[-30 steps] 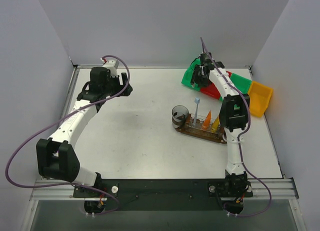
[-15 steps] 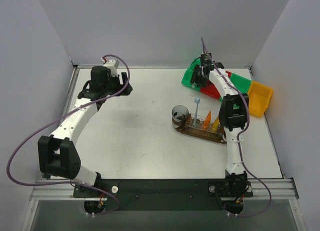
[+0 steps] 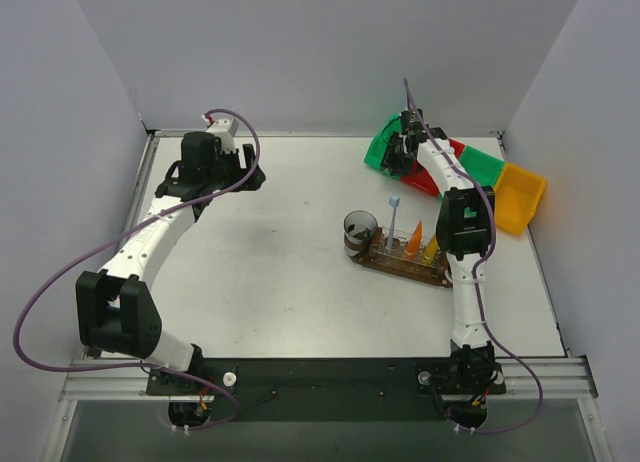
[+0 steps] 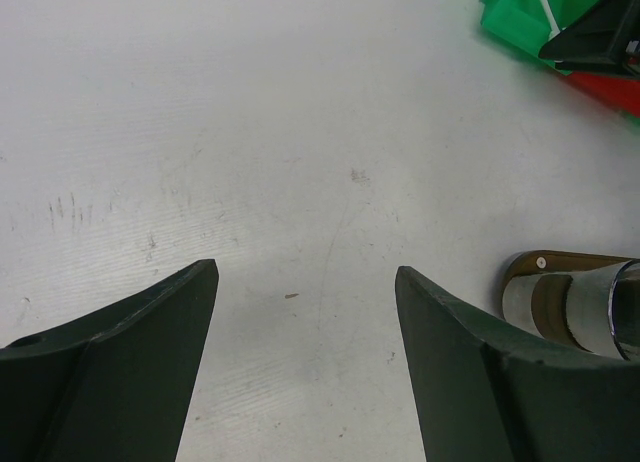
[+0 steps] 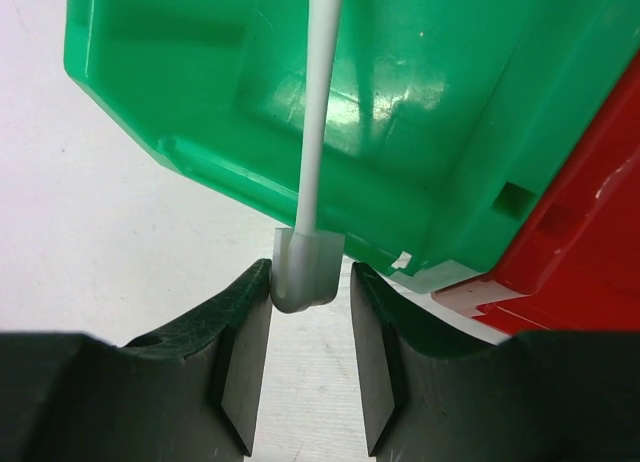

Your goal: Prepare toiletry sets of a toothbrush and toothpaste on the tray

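Observation:
A slim white toothbrush (image 5: 320,112) leans out of the green bin (image 5: 450,102), its head (image 5: 308,267) hanging over the bin's near edge. My right gripper (image 5: 310,282) is open but narrow around that head: the left finger touches it and a small gap shows at the right finger. The dark wooden tray (image 3: 400,264) holds an empty clear cup (image 3: 360,230), a cup with a toothbrush (image 3: 393,222), an orange toothpaste tube (image 3: 413,240) and a yellow one (image 3: 431,248). My left gripper (image 4: 305,282) hovers open over bare table at the far left, holding nothing.
A red bin (image 3: 425,182), a second green bin (image 3: 480,165) and a yellow bin (image 3: 520,197) line up behind the tray at the back right. The right arm's forearm passes over the tray's right end. The tray's left end (image 4: 545,282) shows in the left wrist view.
The right gripper's jaws have narrowed around the toothbrush head and the gripper has edged slightly toward the green bin. The left gripper stays open in place.

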Controlling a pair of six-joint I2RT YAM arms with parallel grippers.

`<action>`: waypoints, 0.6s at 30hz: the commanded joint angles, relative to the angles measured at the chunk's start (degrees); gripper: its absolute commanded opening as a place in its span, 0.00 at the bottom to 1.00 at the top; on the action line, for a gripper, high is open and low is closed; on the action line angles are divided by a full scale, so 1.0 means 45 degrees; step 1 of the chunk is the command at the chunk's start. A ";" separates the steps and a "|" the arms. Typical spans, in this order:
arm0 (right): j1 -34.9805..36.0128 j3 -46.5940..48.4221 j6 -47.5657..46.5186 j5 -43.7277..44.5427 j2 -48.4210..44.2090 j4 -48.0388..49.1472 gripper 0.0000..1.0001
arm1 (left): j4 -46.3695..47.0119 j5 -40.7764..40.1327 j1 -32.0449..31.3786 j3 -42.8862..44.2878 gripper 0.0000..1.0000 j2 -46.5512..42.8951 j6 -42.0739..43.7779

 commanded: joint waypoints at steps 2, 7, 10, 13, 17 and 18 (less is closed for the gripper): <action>-0.0094 0.0427 0.0189 0.0020 0.0142 0.0195 0.32 | 0.0530 0.0220 0.0111 0.0648 0.82 0.0112 -0.0108; -0.0172 0.0446 0.0384 -0.0038 0.0181 0.0410 0.34 | 0.0569 0.0259 0.0111 0.0629 0.82 0.0132 -0.0088; -0.0211 0.0466 0.0579 -0.0136 0.0278 0.0546 0.33 | 0.0588 0.0220 0.0130 0.0648 0.82 0.0113 -0.0107; -0.0308 0.0524 0.0833 -0.0312 0.0357 0.0586 0.28 | 0.0588 0.0240 0.0150 0.0668 0.82 0.0113 -0.0107; -0.0425 0.0486 0.0932 -0.0390 0.0279 0.0664 0.18 | 0.0608 0.0240 0.0169 0.0668 0.82 0.0074 -0.0088; -0.0407 0.0447 0.0951 -0.0409 0.0260 0.0684 0.17 | 0.0666 0.0259 0.0150 0.0648 0.82 0.0054 -0.0088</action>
